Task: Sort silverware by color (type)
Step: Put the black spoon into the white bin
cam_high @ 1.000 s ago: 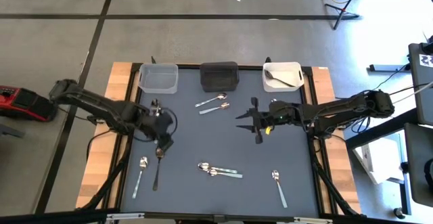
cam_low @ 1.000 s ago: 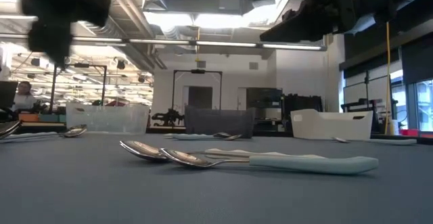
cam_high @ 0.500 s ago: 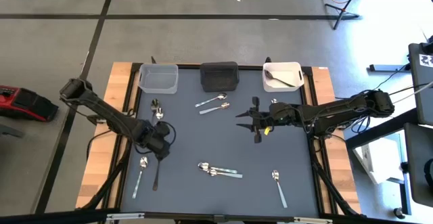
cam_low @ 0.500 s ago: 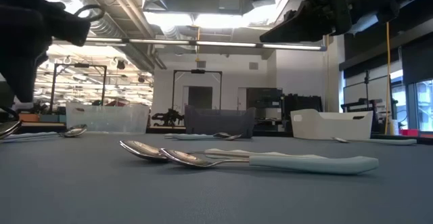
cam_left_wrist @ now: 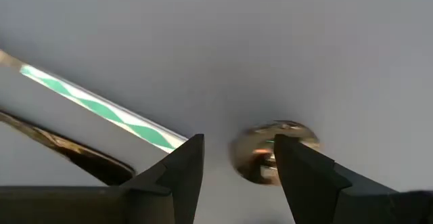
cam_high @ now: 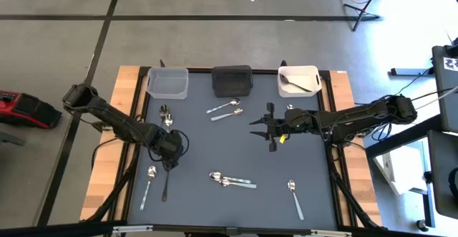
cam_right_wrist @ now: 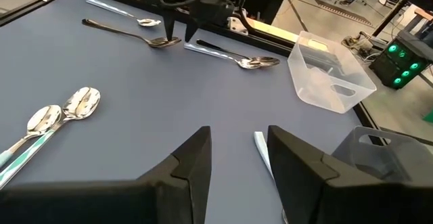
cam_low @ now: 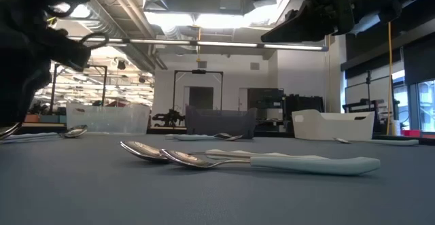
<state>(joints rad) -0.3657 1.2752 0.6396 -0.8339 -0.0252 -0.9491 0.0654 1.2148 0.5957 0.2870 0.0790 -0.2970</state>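
The left gripper (cam_high: 169,161) hangs low over the dark spoon (cam_high: 167,182) on the left part of the desk (cam_high: 215,144), its fingers apart and straddling the spoon's bowl, which looks like the line-up for a pick; nothing is clamped yet. The right gripper (cam_high: 266,128) hovers mid-desk, fingers apart and empty, seemingly waiting. The other spoons lie loose on the desk: a silver spoon (cam_high: 147,185) just beside the dark one, a touching pair (cam_high: 230,180) near the front, one (cam_high: 295,197) front right, two (cam_high: 225,110) near the black bin (cam_high: 232,79); two more lie by the clear bin (cam_high: 168,82). The clear bin looks empty; the white bin (cam_high: 298,80) holds some silverware; the black bin's contents cannot be told.
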